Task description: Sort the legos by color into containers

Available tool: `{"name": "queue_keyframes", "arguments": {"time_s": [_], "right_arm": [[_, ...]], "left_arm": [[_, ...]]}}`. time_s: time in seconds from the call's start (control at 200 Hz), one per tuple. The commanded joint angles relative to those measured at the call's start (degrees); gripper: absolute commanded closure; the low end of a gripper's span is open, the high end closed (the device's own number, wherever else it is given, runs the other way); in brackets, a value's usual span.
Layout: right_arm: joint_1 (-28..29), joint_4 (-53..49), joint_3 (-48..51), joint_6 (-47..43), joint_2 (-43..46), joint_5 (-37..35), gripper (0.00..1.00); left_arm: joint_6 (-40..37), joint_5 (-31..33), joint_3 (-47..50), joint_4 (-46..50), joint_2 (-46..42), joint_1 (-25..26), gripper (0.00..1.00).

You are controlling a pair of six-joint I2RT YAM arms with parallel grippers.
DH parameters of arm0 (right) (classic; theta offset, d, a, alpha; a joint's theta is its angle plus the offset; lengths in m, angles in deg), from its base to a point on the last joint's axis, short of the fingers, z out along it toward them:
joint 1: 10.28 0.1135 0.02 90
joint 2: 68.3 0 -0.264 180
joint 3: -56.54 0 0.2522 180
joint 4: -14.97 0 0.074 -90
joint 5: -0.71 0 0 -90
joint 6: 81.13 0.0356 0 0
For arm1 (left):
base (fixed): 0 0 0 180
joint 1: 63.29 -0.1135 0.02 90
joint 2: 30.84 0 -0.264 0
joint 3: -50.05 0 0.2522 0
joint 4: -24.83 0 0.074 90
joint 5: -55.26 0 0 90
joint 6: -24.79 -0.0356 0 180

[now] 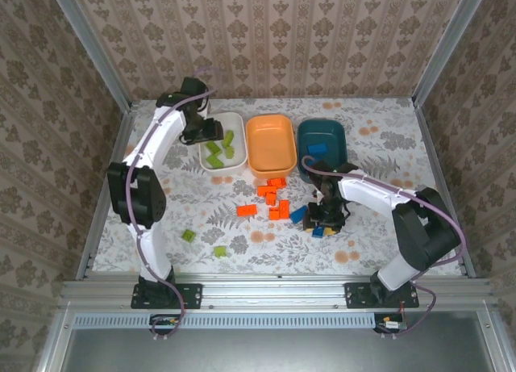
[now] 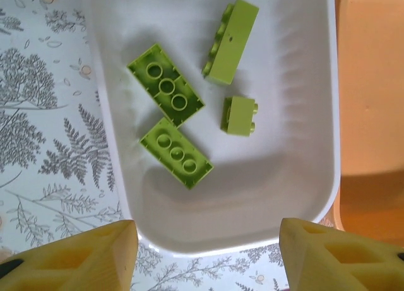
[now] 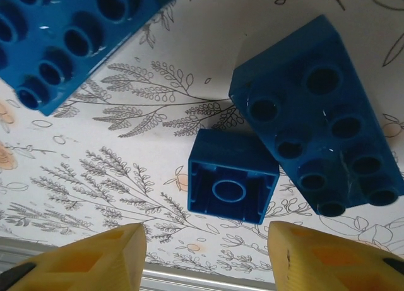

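The white tub (image 2: 319, 114) holds several lime green legos, among them two flat ones (image 2: 166, 84) (image 2: 176, 153) lying studs down. My left gripper (image 2: 208, 253) hovers over this tub's near rim, open, with nothing between its fingers; from above it (image 1: 201, 132) is at the tub's left side. My right gripper (image 3: 208, 259) is open just above the table over blue legos. A small blue brick (image 3: 232, 184) lies hollow side up ahead of the jaws. A large blue brick (image 3: 319, 117) lies to its right and another (image 3: 60, 38) at upper left.
The orange tub (image 1: 270, 144) and the dark teal tub (image 1: 321, 146), with a blue brick (image 1: 317, 148) in it, stand right of the white tub (image 1: 222, 142). Orange bricks (image 1: 274, 198) cluster mid-table. Two green bricks (image 1: 188, 236) (image 1: 220, 250) lie near the front left. The right gripper (image 1: 326, 219) is near the front rail.
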Motion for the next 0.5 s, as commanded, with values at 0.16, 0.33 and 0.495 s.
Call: {"name": "queue_keyframes", "arguments": {"time_s": [0.16,0.33,0.495], "right_arm": [[0.3,-1.98,-0.61,1.02,-3.89,-1.32,0.45],[0.36,-1.57,-1.73,0.46,-6.39,-2.74,0.44],[0.63,-0.84,-3.57,0.43,-9.6,-3.63,0.45]], "left_arm": [[2.39,1.48,7.8,-3.14,-7.98,0.34,0.38],[3.24,1.15,10.0,-3.69,-9.98,0.27,0.38],[3.44,1.06,11.76,-3.56,-11.64,0.36,0.38]]}}
